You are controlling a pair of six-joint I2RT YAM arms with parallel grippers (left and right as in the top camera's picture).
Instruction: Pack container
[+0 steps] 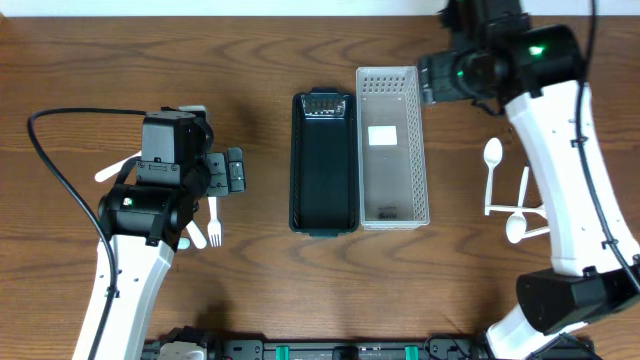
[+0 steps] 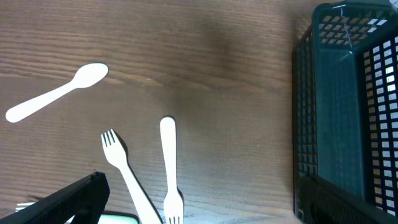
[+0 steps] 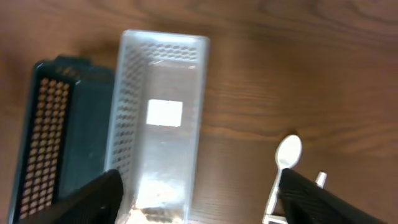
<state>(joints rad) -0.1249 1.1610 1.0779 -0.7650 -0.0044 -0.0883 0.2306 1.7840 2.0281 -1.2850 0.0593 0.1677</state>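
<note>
A dark green basket (image 1: pixel 323 165) and a clear white basket (image 1: pixel 392 147) stand side by side mid-table, both looking empty apart from a white label in the clear one. White forks (image 1: pixel 213 222) and a spoon (image 1: pixel 118 170) lie at the left. My left gripper (image 1: pixel 232 172) is open and empty. In the left wrist view (image 2: pixel 199 211) it hangs over two forks (image 2: pixel 169 168), with the spoon (image 2: pixel 56 93) to the left and the dark basket (image 2: pixel 348 112) to the right. My right gripper (image 1: pixel 432 80) is open and empty, high over the clear basket's (image 3: pixel 124 112) far end.
More white spoons (image 1: pixel 492 155) and other white cutlery (image 1: pixel 520 205) lie on the right of the wooden table. One spoon (image 3: pixel 286 155) shows in the right wrist view, right of the clear basket. The dark basket (image 3: pixel 56 137) also shows there.
</note>
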